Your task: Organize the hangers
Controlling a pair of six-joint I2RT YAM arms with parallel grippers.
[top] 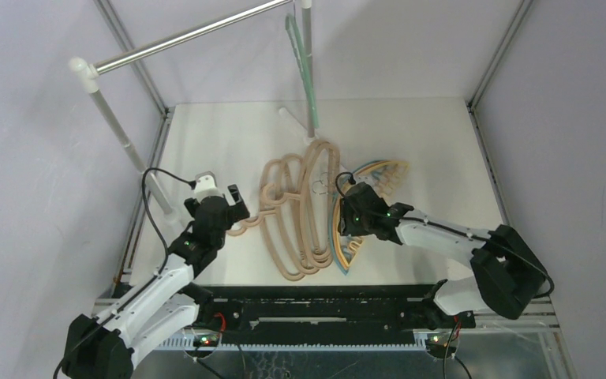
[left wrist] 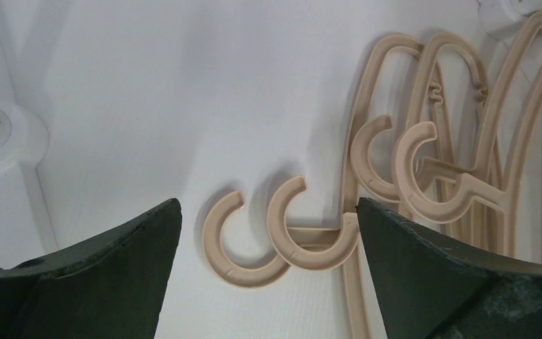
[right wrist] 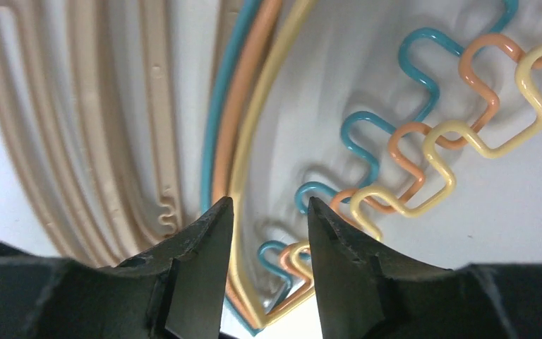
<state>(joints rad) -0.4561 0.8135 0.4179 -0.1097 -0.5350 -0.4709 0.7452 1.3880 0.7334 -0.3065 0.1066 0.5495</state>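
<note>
On the white table (top: pixel 442 142), my two grippers sit low over the hangers.
My left gripper (top: pixel 235 199) (left wrist: pixel 268 212) is spread wide, with the round hooks of the beige hangers (top: pixel 300 217) (left wrist: pixel 423 176) lying between its fingers. My right gripper (top: pixel 349 217) (right wrist: pixel 268 212) has its jaws a narrow gap apart, straddling the corner of the blue, orange and yellow thin hangers (top: pixel 380 175) (right wrist: pixel 395 162) beside the beige stack. One green hanger (top: pixel 301 67) hangs from the silver rail (top: pixel 189 35).

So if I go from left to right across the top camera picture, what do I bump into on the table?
left gripper → beige hangers → thin coloured hangers
</note>
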